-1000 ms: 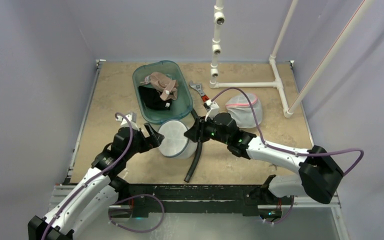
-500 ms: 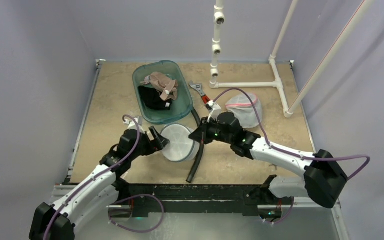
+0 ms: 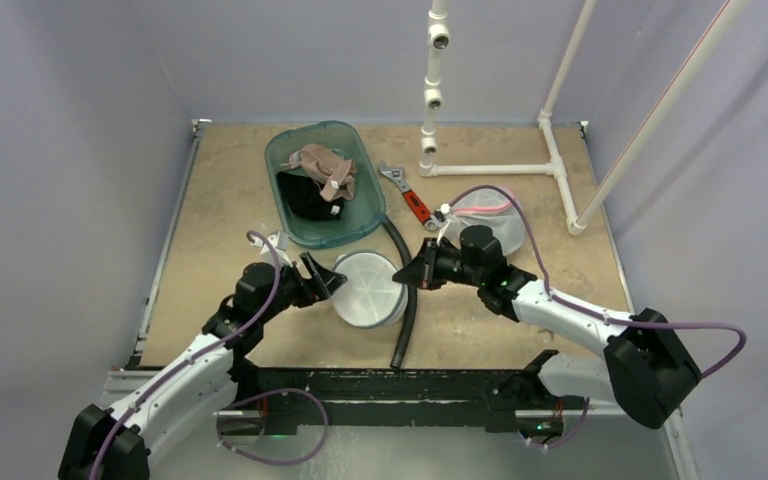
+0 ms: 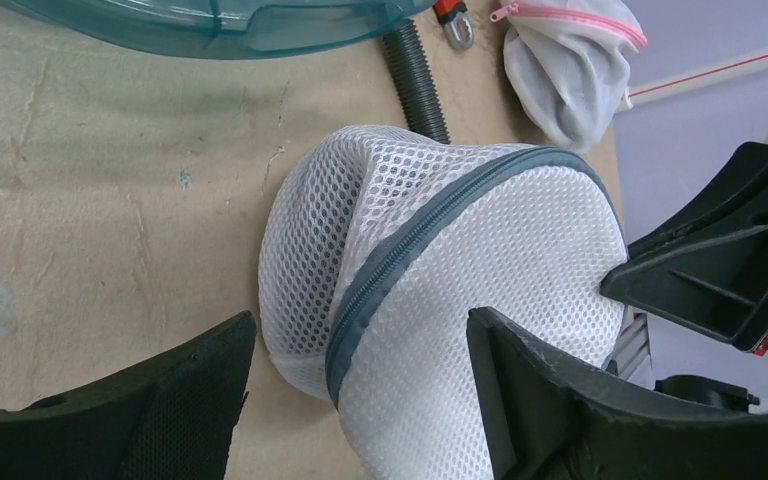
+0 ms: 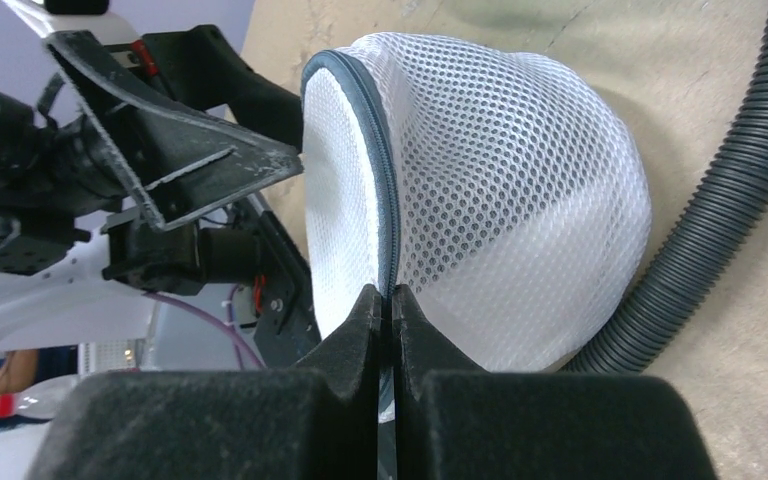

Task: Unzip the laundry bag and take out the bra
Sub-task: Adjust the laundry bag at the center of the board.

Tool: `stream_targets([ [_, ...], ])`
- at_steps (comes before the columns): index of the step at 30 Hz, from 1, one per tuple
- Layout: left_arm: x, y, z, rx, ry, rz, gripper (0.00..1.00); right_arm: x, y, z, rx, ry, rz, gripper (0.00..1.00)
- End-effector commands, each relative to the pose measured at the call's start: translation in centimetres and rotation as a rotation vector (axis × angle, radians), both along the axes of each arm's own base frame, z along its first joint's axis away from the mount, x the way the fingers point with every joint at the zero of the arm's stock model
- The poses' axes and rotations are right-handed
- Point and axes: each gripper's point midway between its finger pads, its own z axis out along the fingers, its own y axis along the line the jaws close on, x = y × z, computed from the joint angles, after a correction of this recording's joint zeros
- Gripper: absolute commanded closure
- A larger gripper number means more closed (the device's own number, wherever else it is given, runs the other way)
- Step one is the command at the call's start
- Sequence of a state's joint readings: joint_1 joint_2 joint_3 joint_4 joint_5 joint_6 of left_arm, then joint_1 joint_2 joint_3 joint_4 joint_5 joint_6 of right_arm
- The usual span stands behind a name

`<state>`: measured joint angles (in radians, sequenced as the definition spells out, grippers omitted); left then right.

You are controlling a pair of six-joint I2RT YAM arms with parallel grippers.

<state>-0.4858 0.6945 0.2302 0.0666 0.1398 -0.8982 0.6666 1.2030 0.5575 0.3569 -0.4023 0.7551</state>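
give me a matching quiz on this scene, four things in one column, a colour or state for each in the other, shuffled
Column one:
1. left pincer
2. right pincer
3. hose
4. wrench

Column two:
a. red handle
b. shut on the bag at its zip
c. black and ribbed
d. open, astride the bag

Pairs: 1-d, 2-b, 3-c, 4-a

A teal tub point(image 3: 345, 232) sits at the back of the desk point(image 3: 220, 210), holding tan fabric point(image 3: 322, 165) and black fabric point(image 3: 303, 197). Just right of it lies a red-handled wrench point(image 3: 407, 194). A black ribbed hose point(image 3: 407, 300) runs from the tub toward the near edge. A pink-zipped mesh pouch point(image 3: 508, 215) rests near a white pipe frame point(image 3: 500, 169).
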Motion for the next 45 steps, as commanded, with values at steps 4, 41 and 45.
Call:
stream_targets([
  [4,-0.4,-1.6,0.6,-0.075,-0.065,-0.085,0.26,-1.1,0.1,0.3,0.1,0.055,0.084,1.0],
  [41,-0.2,-1.4,9.3,-0.229,-0.122,-0.018,1.0,2.6,-6.4,11.7,-0.048,-0.464,-0.172,0.02],
  [45,0.5,-1.2,10.8,-0.267,-0.086,0.036,1.0,4.8,-10.6,11.3,-0.048,-0.384,-0.511,0.02],
])
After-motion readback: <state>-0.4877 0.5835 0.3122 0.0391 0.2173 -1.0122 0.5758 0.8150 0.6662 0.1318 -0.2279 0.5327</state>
